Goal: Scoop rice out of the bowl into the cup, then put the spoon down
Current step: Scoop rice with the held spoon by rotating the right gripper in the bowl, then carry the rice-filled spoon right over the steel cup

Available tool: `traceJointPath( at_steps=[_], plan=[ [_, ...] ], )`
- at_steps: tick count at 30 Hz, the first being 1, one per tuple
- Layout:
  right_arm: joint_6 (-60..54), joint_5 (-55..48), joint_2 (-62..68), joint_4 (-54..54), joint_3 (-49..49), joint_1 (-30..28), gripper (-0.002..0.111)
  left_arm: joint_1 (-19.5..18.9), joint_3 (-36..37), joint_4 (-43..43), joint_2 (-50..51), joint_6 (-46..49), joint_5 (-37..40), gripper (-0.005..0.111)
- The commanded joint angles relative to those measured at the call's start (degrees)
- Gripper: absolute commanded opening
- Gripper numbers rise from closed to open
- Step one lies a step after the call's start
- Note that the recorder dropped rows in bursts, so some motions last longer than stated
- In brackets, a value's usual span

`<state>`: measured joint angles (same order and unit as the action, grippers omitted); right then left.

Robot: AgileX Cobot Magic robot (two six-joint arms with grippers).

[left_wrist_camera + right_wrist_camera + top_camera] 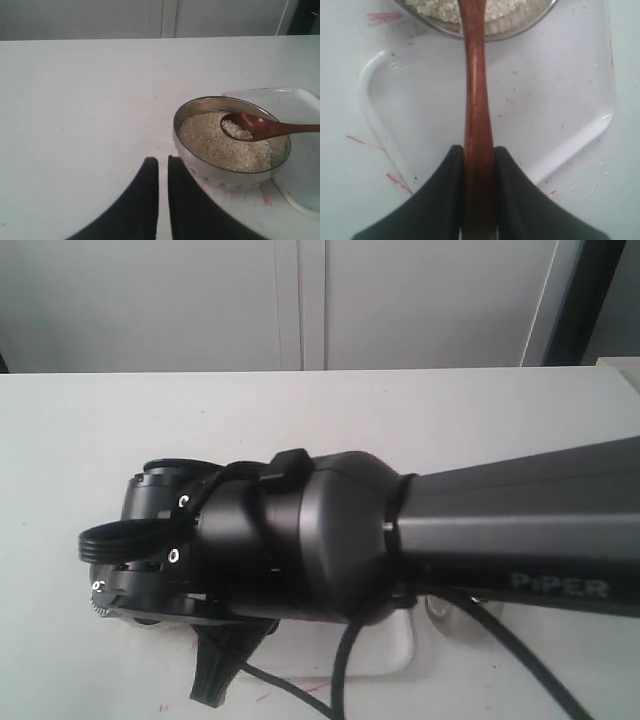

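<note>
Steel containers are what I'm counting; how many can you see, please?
2: the bowl, holding rice, at the clear tray's edge, and the cup, partly hidden behind the arm.

a clear tray (pixel 560 100) lies on the white table (pixel 75 100), red marks (pixel 382 18) beside it.

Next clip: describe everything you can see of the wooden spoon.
The spoon is dark reddish-brown wood, glossy, with an oval scoop and a slim straight handle. It is held roughly level over the bowl, its scoop carrying a little rice at the heap's surface. The right tool is shut on the handle, above a clear tray.
</note>
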<state>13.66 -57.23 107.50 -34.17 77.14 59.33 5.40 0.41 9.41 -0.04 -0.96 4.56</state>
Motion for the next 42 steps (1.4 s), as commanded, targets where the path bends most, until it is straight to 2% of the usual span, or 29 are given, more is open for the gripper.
traceJointPath(
  at_steps=[1,27,42],
  plan=[
    [0.68,1.01,-3.93,0.1,-2.49,-0.05,0.0,-0.09,-0.41,0.37,0.04,-0.1,-0.19,0.014],
    [1.6,-4.67,-29.92,-0.03,-18.64,-0.05,0.0,-0.09,-0.41,0.37,0.04,-0.1,-0.19,0.014],
    [1.72,-12.36,-47.3,-0.36,-29.53,-0.15,0.0,-0.09,-0.41,0.37,0.04,-0.1,-0.19,0.014]
  ],
)
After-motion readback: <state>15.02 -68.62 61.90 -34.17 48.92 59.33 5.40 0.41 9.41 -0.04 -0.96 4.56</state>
